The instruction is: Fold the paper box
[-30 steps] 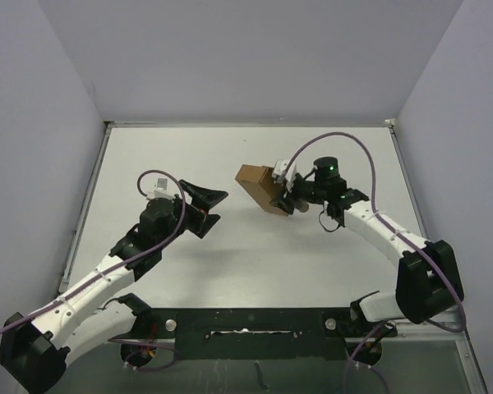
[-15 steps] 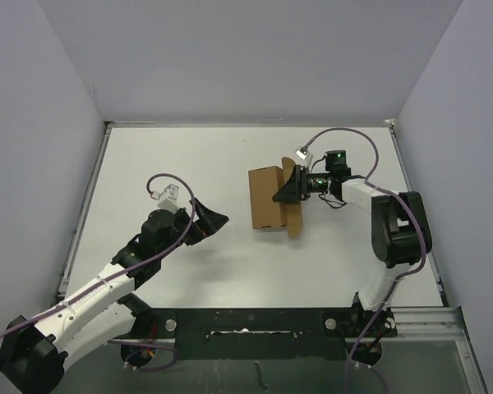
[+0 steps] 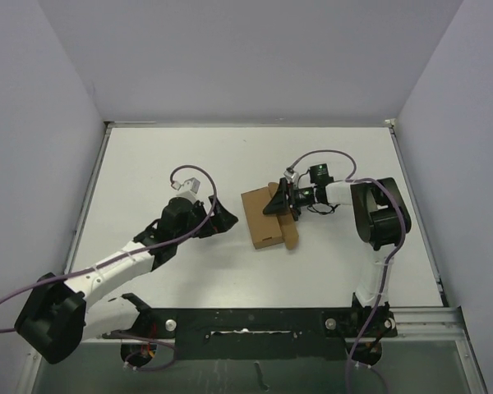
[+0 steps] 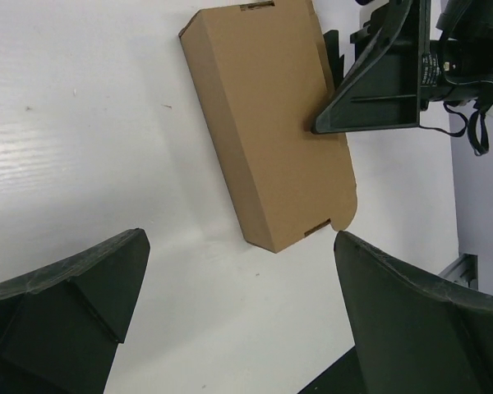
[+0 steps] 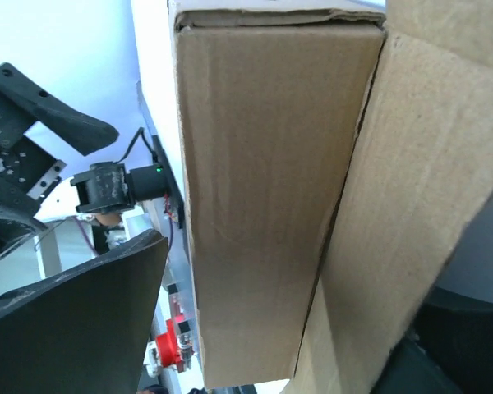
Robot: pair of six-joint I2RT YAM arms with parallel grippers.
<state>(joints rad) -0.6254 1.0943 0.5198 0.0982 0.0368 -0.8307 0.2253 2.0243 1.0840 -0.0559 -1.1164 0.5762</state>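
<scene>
The paper box (image 3: pixel 261 218) is plain brown cardboard, folded into a flat rectangular shape, and lies on the white table with a loose flap (image 3: pixel 290 232) along its right side. My right gripper (image 3: pixel 277 201) is at the box's far right edge. In the right wrist view the box (image 5: pixel 263 189) fills the space between its jaws (image 5: pixel 304 328), with the flap (image 5: pixel 419 164) beside it. My left gripper (image 3: pixel 219 220) is open and empty, just left of the box. In the left wrist view the box (image 4: pixel 271 123) lies ahead of its wide-open jaws (image 4: pixel 238 328), with a right finger (image 4: pixel 378 82) resting on top.
Grey walls close in the table on the left, back and right. The table's raised edges (image 3: pixel 89 205) run along the sides. A black rail (image 3: pixel 255 324) with the arm bases lies at the near edge. The right arm's folded links (image 3: pixel 378 215) stand right of the box.
My right gripper has swung the box round, drawn it nearer, and brought it down flat on the table. My left arm has come down, close to the box's left side.
</scene>
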